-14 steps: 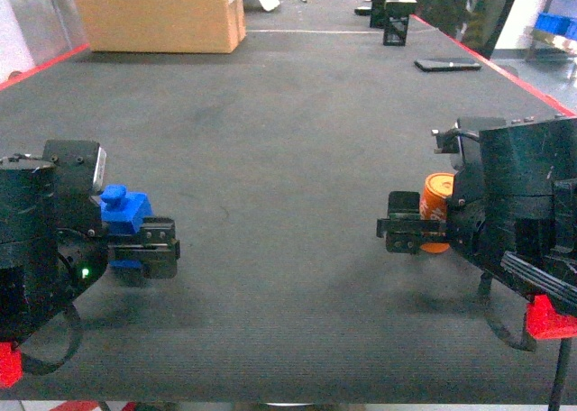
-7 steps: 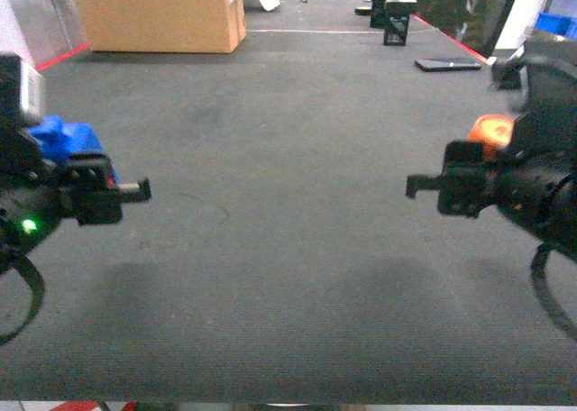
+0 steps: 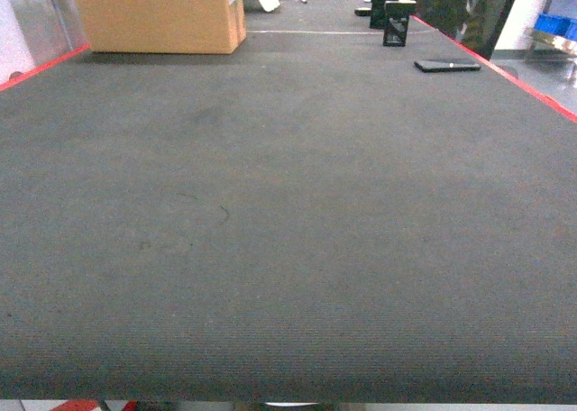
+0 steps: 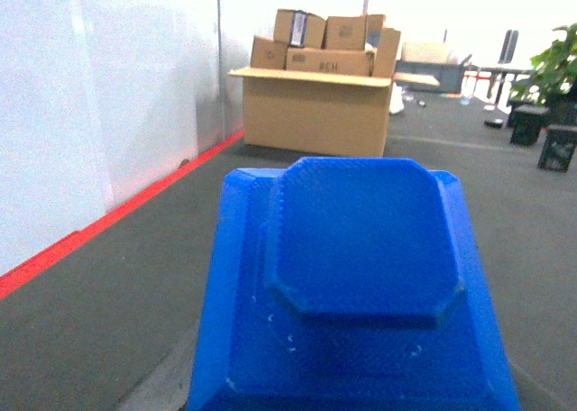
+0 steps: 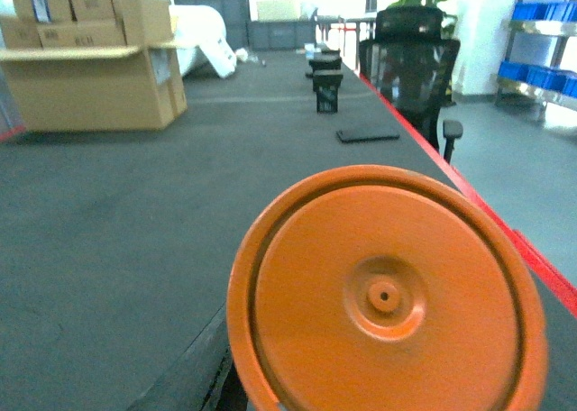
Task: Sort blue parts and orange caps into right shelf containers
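Both arms gone from head view, blue part [image 4: 361, 294] and orange cap [image 5: 388, 294] fill wrist views, grip unseen

One blue part [image 4: 361, 294], one orange cap [image 5: 388, 294], one office chair [image 5: 410, 64].

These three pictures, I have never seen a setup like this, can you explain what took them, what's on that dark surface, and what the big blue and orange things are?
They come from a wheeled robot with two arms, each ending in a claw. The wide picture is from its head camera, looking across a dark mat edged in red; no arm shows in it now. At the mat's far end stand a cardboard box, small black items and a flat black device. The other two pictures come from cameras on the wrists. The left wrist camera is filled by a blue part, the right by an orange cap, each so close that it is presumably carried in that arm's claw, though neither claw shows. Blue crates sit on a shelf far right.
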